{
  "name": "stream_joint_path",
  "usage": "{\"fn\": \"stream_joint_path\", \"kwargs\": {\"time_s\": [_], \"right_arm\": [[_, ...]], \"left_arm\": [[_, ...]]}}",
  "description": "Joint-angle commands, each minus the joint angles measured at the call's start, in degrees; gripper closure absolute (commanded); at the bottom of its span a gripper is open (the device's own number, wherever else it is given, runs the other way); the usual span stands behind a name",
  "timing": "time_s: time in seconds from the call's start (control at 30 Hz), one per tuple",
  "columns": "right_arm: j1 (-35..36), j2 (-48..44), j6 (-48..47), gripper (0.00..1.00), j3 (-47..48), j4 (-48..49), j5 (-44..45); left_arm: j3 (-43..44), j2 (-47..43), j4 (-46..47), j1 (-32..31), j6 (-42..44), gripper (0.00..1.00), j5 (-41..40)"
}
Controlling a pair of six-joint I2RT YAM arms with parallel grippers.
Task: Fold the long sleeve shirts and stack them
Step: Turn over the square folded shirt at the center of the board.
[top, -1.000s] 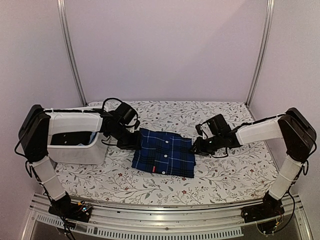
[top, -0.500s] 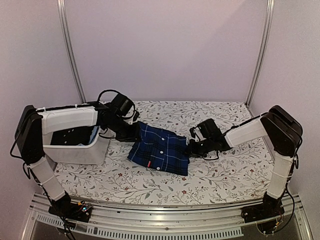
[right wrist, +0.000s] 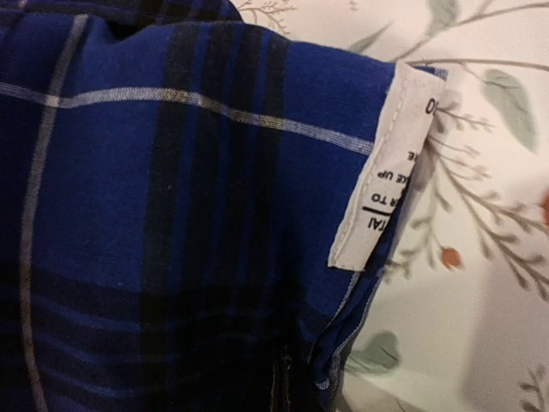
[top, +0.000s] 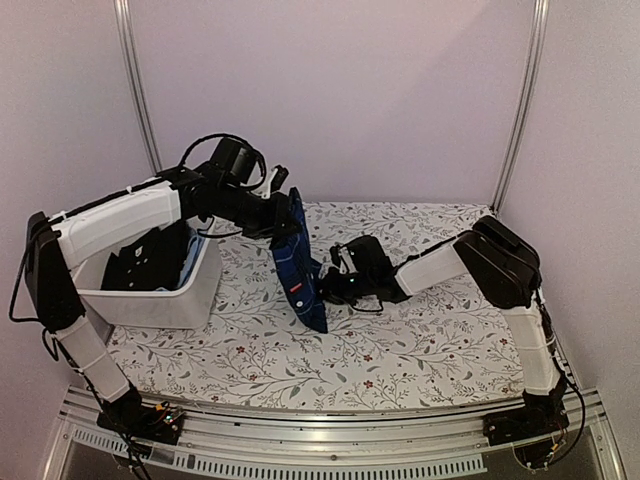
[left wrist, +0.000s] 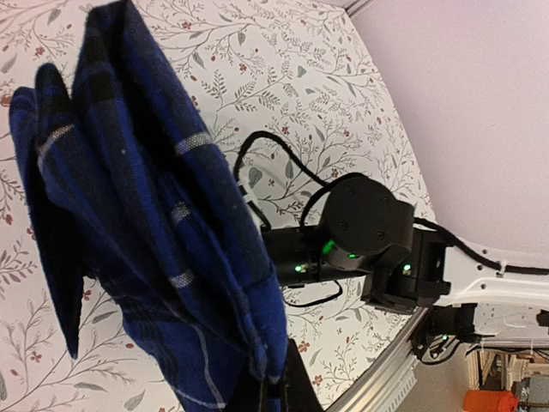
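A folded navy blue plaid shirt [top: 303,270] hangs nearly on edge above the floral tablecloth, held up between both grippers. My left gripper [top: 285,215] is raised and shut on its upper edge; in the left wrist view the cloth [left wrist: 146,215] is pinched at the fingertips [left wrist: 276,386]. My right gripper [top: 333,285] is low, shut on the shirt's lower right edge. In the right wrist view the plaid [right wrist: 171,215] fills the frame, with a white care label [right wrist: 386,172] beside the gripper [right wrist: 287,386]. Dark folded shirts [top: 145,262] and some light-blue fabric [top: 186,262] lie in the bin.
A white plastic bin [top: 170,300] stands on the table's left side, just left of the hanging shirt. The right arm's wrist [left wrist: 360,227] shows in the left wrist view, close behind the shirt. Metal frame posts stand at the back corners.
The shirt lay flat at the table's middle. The right arm moved left with it. The left gripper rose, so the shirt now hangs on edge near the bin.
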Motion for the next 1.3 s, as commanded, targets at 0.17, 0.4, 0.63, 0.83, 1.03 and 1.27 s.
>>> {"fn": "stream_joint_path", "kwargs": {"time_s": [0.17,0.4,0.63,0.83,1.03,1.27], "right_arm": [[2.90,11.75,9.69,0.98,8.96,6.32,-5.70],[3.33,10.95,15.40,0.99,7.80,11.87,-6.04],[2.89,4.79,15.24,0.99,-0.16,13.57,-1.90],[2.11,1.60,12.32,0.98,-4.13,12.61,-0.90],[1.05,-3.25,11.81,0.98,-10.04,9.84,0.05],[3.60,-2.38,11.84,0.99,-7.80,7.26,-0.87]], "left_arm": [[5.49,3.99,3.32,1.41,1.13,1.00,3.32],[8.04,6.31,3.32,2.20,2.05,1.00,4.99],[7.92,6.95,3.30,3.08,2.87,1.00,6.35],[7.09,6.92,3.37,3.17,3.11,1.00,6.37],[6.87,6.87,3.55,3.42,3.04,1.00,6.70],[8.15,7.89,3.82,3.42,2.98,1.00,7.33]]}}
